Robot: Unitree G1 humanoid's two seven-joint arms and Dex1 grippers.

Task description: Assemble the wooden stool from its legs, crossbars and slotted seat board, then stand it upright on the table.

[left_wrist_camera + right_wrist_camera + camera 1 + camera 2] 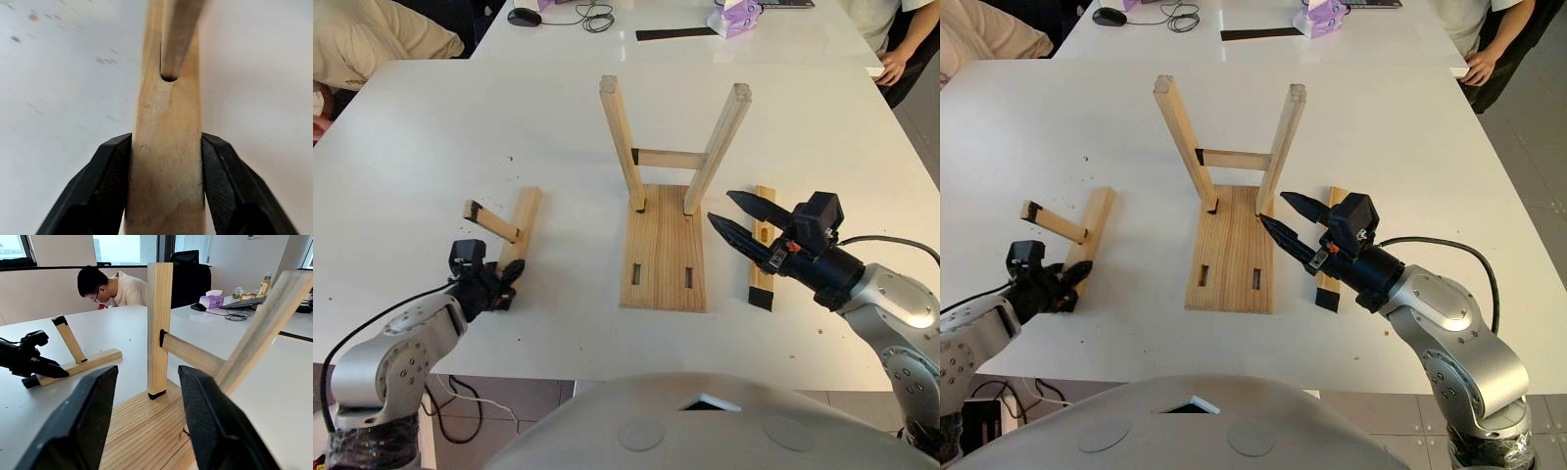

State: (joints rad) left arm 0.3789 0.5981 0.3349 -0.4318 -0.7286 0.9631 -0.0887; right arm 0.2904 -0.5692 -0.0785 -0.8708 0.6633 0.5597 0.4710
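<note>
The slotted seat board (663, 262) lies flat mid-table with two legs (622, 144) standing in its far slots, joined by a crossbar (670, 159). At the left lies another leg (520, 230) with a crossbar (492, 221) sticking up from it. My left gripper (502, 284) is shut on that leg's near end, black fingers (105, 186) pressed on both sides of the wood (167, 161). A loose leg (763, 247) lies to the right of the board. My right gripper (734, 221) hovers open between board and loose leg, its fingers (78, 431) framing one of the standing legs (159, 330).
A second table (685, 20) behind holds a mouse (524, 16), cables and a purple tissue box (736, 16). People sit at the far left and far right edges. Bare white tabletop (431, 147) surrounds the parts.
</note>
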